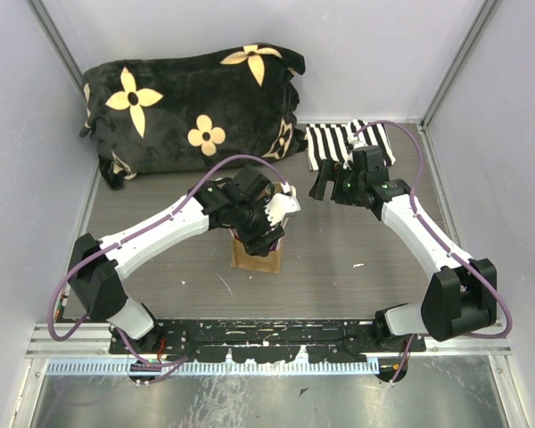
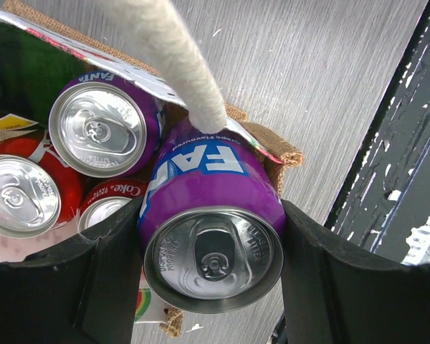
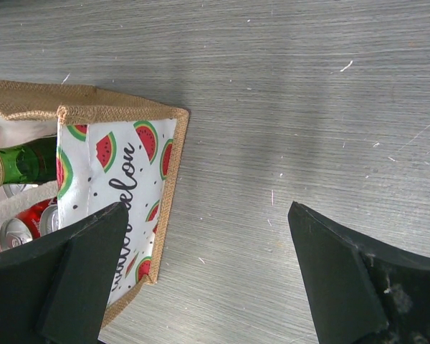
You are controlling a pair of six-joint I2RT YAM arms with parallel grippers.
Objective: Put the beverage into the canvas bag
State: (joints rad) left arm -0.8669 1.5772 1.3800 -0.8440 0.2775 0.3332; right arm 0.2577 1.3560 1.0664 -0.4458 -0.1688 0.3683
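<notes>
My left gripper (image 2: 212,269) is shut on a purple Fanta can (image 2: 209,215), holding it top up at the open mouth of the canvas bag (image 2: 279,152). The bag holds another purple Fanta can (image 2: 100,129), red Coke cans (image 2: 21,193) and a green bottle (image 3: 25,161). A cream handle (image 2: 183,68) crosses above the held can. In the top view the left gripper (image 1: 266,221) covers the tan bag (image 1: 257,259) at mid table. My right gripper (image 3: 208,272) is open and empty over bare table just right of the bag's watermelon-print panel (image 3: 122,179); it also shows in the top view (image 1: 325,185).
A black flowered blanket (image 1: 192,107) lies at the back left. A black-and-white striped cloth (image 1: 334,141) lies at the back right, behind the right gripper. Grey walls close in the table on three sides.
</notes>
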